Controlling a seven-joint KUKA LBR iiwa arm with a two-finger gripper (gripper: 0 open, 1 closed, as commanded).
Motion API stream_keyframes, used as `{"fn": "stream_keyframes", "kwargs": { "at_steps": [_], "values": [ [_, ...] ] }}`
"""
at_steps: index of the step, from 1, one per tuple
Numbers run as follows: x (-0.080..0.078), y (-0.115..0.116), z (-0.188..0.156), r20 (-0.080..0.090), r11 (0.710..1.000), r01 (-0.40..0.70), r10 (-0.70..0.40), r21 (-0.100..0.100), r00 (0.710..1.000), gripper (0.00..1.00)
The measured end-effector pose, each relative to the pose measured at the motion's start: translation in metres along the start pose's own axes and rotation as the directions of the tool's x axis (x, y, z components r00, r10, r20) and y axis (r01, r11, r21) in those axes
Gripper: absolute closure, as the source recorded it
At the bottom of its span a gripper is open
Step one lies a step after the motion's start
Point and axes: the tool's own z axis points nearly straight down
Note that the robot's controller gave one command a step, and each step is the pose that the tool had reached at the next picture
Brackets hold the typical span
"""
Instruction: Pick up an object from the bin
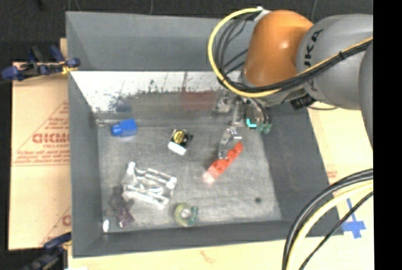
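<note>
Camera view.

- Gripper (230,137): set low over the floor of the grey bin (81,162), right of centre. Whether the jaws stand apart or together cannot be told.
- Red oblong block (222,163): lies aslant. Its upper end is just beneath the jaws and the rest runs down-left from them. Contact cannot be told.
- White-and-black piece with yellow (179,140): left of the jaws, near.
- Blue block (124,129): far left of the jaws.
- Clear plastic piece (149,185), dark purple item (120,207), round greenish item (185,214): below-left of the jaws, well apart.
</note>
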Motion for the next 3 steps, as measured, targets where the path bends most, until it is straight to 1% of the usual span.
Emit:
{"fn": "stream_keyframes", "kwargs": {
  "at_steps": [1,2,3],
  "values": [
    [0.054,-0.039,0.076,0.01,0.983,0.183,-0.183,0.002,0.983,0.0],
    [0.052,-0.038,0.073,0.016,0.983,0.184,-0.184,0.004,0.983,1.0],
    [0.079,-0.035,-0.056,0.012,0.918,0.396,-0.396,0.006,0.918,1.0]
  ]
}}
